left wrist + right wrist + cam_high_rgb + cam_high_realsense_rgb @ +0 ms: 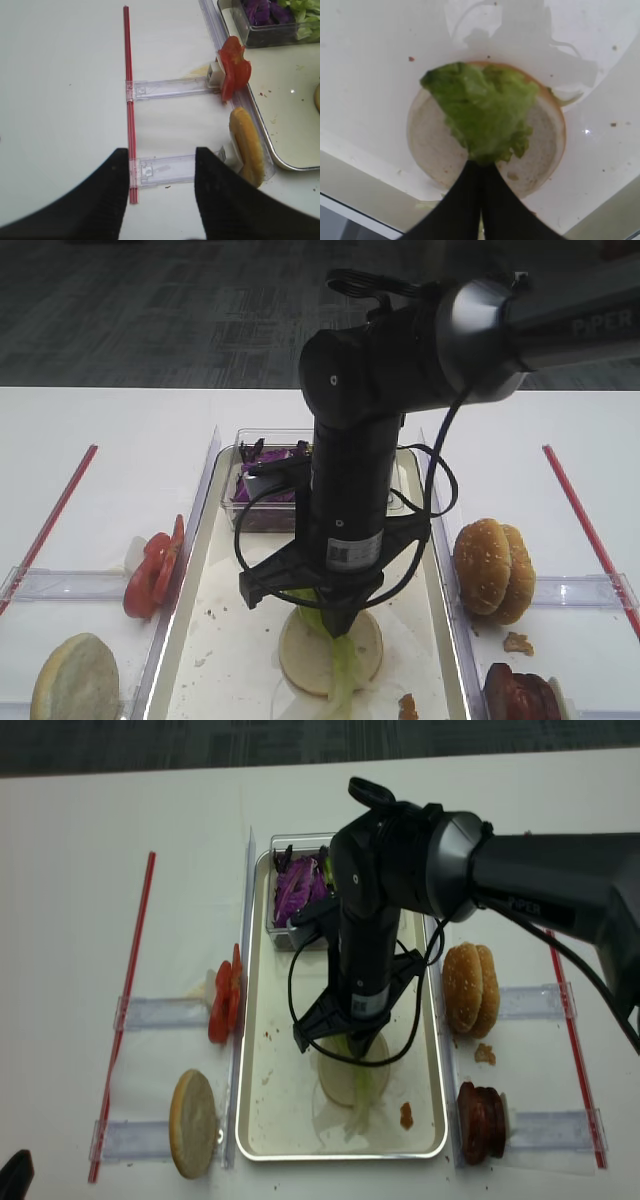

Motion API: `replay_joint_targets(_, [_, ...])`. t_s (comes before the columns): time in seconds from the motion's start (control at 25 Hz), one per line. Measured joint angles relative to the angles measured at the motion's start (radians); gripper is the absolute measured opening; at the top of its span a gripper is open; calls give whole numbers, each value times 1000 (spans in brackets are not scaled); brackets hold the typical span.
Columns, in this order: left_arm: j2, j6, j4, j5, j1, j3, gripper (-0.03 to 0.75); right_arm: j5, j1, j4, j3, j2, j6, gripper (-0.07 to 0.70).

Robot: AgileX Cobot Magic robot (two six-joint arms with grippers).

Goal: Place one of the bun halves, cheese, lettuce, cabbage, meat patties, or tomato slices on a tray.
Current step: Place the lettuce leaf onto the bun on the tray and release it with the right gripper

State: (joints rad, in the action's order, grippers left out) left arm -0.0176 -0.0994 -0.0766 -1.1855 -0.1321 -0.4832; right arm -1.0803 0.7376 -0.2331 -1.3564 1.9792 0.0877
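The right gripper (481, 167) is clamped shut on the lettuce (482, 112), which hangs over a cut-face-up bun half (432, 145) lying on the tray (270, 1120). The left gripper (160, 170) hovers with jaws apart, holding nothing, above the table (60, 100) beside the tray.

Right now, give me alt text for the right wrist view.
The right gripper, shut on the lettuce, holds the green leaf over a bun half lying cut face up on the tray, whose white lining carries a few crumbs.
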Motion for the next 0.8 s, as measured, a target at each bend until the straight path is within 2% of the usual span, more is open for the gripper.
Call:
replay_joint_targets(0.08, [0,0,0,0,0,0,296,0,0,0,0,0,0,43])
replay_joint_targets(0.16, [0,0,0,0,0,0,296,2,0,0,0,0,2,92])
replay_joint_targets(0.28, [0,0,0,0,0,0,296,3,0,0,0,0,7,242])
replay_joint_targets(0.36, [0,0,0,0,0,0,296,3,0,0,0,0,17,379])
replay_joint_targets(0.48, [0,0,0,0,0,0,296,-4,0,2,0,0,21,522])
replay_joint_targets(0.6, [0,0,0,0,0,0,296,-14,0,2,0,0,25,566])
replay_joint_targets(0.8, [0,0,0,0,0,0,296,-33,0,3,0,0,25,575])
